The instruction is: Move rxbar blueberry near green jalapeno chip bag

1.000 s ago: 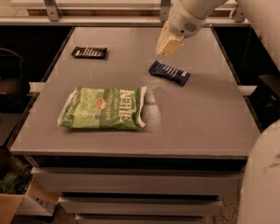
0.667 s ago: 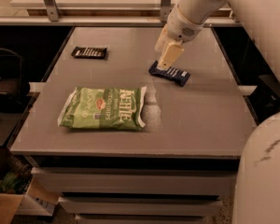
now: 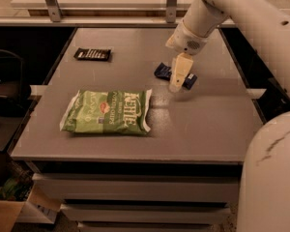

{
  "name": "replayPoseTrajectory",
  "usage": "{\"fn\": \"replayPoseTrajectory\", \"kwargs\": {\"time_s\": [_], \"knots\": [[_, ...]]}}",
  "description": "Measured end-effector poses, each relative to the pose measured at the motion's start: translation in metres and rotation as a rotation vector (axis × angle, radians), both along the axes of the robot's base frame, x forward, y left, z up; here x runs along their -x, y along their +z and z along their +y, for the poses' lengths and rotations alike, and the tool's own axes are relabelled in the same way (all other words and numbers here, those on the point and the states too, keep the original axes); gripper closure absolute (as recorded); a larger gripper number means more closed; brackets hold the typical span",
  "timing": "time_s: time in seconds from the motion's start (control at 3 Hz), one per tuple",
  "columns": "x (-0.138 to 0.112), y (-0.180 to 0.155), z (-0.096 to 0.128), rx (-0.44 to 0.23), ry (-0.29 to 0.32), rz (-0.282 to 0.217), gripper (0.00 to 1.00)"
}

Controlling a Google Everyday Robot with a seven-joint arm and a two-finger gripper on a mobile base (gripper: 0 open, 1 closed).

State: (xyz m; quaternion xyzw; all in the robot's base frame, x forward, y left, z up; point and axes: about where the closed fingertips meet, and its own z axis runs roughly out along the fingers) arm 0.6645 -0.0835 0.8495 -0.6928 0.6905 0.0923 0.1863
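Observation:
The rxbar blueberry (image 3: 163,71) is a small dark navy bar lying flat on the grey table (image 3: 208,124), right of centre. My gripper (image 3: 178,79) hangs from the white arm directly over the bar's middle, its tip down at the bar, hiding part of it. The green jalapeno chip bag (image 3: 108,111) is a large light-green Kettle bag lying flat to the front left of the bar, about a hand's width away.
A black bar wrapper with white lettering (image 3: 93,54) lies at the table's back left. My white arm (image 3: 241,13) reaches in from the upper right. The robot's white body (image 3: 270,178) fills the lower right. A cardboard box (image 3: 12,211) sits on the floor, lower left.
My gripper has come down and slightly toward the front, from above the bar's far end to right over its middle. The bar and chip bag have not moved.

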Motion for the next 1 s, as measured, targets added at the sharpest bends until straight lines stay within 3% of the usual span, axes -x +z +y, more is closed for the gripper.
{"fn": "replayPoseTrajectory", "kwargs": {"time_s": [0.33, 0.67, 1.0], "knots": [[0.0, -0.021, -0.007, 0.006, -0.022, 0.042, 0.0], [-0.003, -0.034, -0.015, 0.011, -0.043, 0.066, 0.16], [-0.005, -0.036, -0.019, 0.014, -0.05, 0.071, 0.4]]}}
